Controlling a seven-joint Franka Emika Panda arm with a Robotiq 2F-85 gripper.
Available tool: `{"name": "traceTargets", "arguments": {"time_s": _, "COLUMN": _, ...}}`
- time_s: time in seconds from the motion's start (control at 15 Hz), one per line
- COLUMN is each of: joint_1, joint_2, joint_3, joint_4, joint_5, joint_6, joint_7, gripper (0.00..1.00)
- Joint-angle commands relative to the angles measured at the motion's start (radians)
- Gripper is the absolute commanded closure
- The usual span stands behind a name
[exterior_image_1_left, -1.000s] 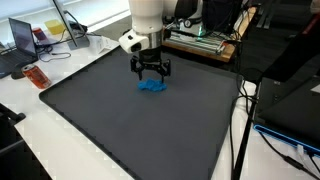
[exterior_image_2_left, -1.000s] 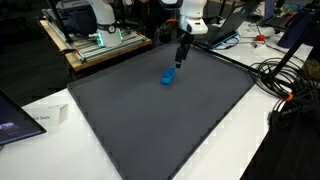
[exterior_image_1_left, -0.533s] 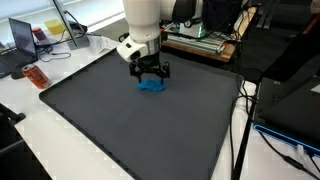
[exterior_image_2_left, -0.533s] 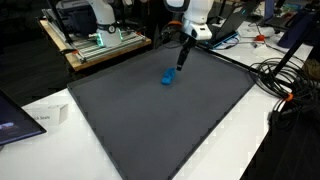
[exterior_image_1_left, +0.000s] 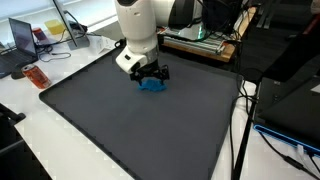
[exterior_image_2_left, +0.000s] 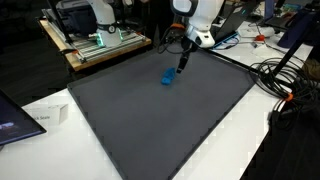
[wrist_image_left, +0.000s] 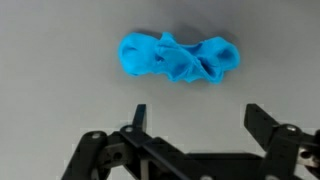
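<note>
Wrist view shows the pincer (wrist_image_left: 197, 116) spread wide and empty, the crumpled blue cloth (wrist_image_left: 180, 58) lying just ahead of its fingertips on the grey mat (wrist_image_left: 60, 95), so centring over the bunched middle would likely grip best.

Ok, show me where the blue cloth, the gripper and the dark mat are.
blue cloth (wrist_image_left: 180, 58), wrist view, on its crumpled middle.
gripper (wrist_image_left: 195, 114), wrist view, midway between its open fingertips.
dark mat (exterior_image_1_left: 130, 135), in an exterior view, on a bare part in front of the cloth.
</note>
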Motion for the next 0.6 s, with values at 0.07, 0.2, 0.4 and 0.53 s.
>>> {"name": "traceTargets", "arguments": {"time_s": 0.07, "joint_1": 0.01, "joint_2": 0.076, "joint_3": 0.001, "joint_4": 0.117, "joint_5": 0.007, "joint_6": -0.115, "joint_7": -0.06, "gripper": 0.0}}
{"name": "traceTargets", "arguments": {"time_s": 0.2, "joint_1": 0.014, "joint_2": 0.102, "joint_3": 0.002, "joint_4": 0.157, "joint_5": 0.007, "joint_6": -0.155, "joint_7": -0.072, "gripper": 0.0}}
{"name": "traceTargets", "arguments": {"time_s": 0.4, "joint_1": 0.026, "joint_2": 0.147, "joint_3": -0.003, "joint_4": 0.224, "joint_5": -0.003, "joint_6": -0.229, "joint_7": -0.074, "gripper": 0.0}}
{"name": "traceTargets", "arguments": {"time_s": 0.53, "joint_1": 0.028, "joint_2": 0.174, "joint_3": -0.001, "joint_4": 0.263, "joint_5": -0.001, "joint_6": -0.266, "joint_7": -0.083, "gripper": 0.0}}
